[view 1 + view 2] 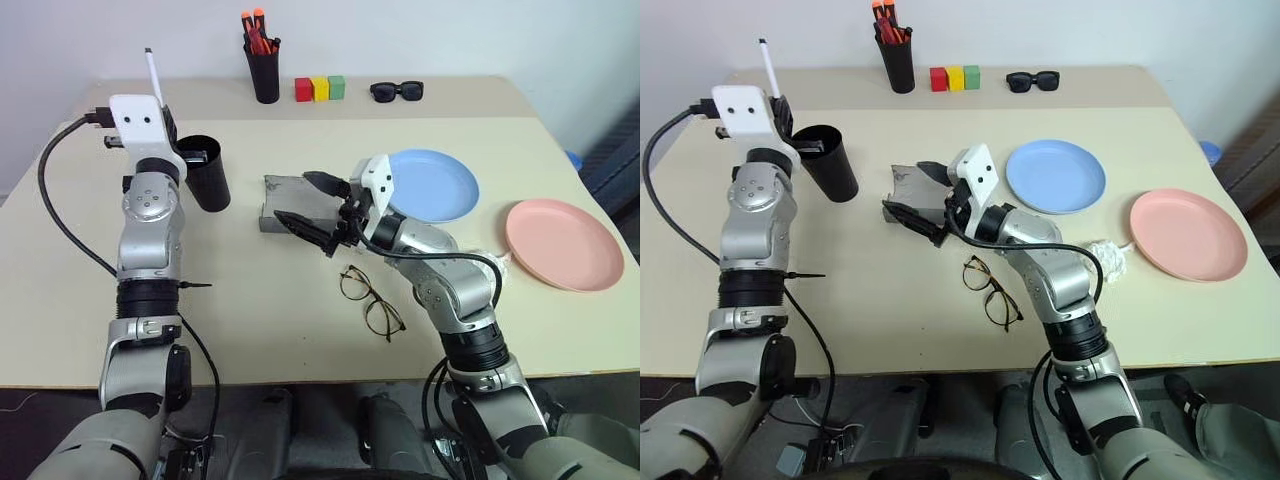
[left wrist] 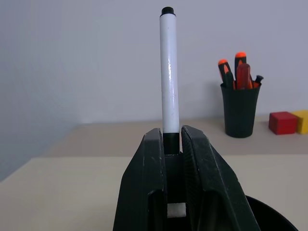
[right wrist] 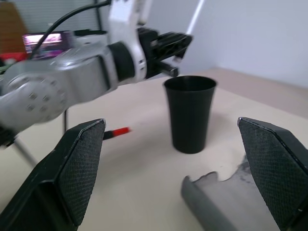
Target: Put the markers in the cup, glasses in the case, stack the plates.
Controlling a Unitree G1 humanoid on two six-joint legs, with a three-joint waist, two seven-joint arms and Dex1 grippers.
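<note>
— What were the jaws doing?

— The left gripper (image 2: pixel 172 144) was clamped on the white marker (image 2: pixel 169 72), its black-capped end pointing up, held above the rim of the cup (image 1: pixel 207 171). The right gripper (image 3: pixel 175 168) stood spread wide with nothing between its fingers, hovering over the open grey case (image 3: pixel 216 199).

— And the other marker?

— The black one with the red end (image 3: pixel 117 132) lay on the table (image 1: pixel 300 330) to the left of the cup, as the right wrist saw it.

— The glasses?

— Lying on the table just in front of the case, near the right arm (image 1: pixel 371 301).

— Plates?

— Apart, unstacked: the blue plate (image 1: pixel 435 184) beside the case, the pink plate (image 1: pixel 563 243) further right.

— Anything at the back?

— A pen pot (image 1: pixel 264 66) with orange-tipped pens, three coloured blocks (image 1: pixel 319 88) and black sunglasses (image 1: pixel 396 91).
</note>
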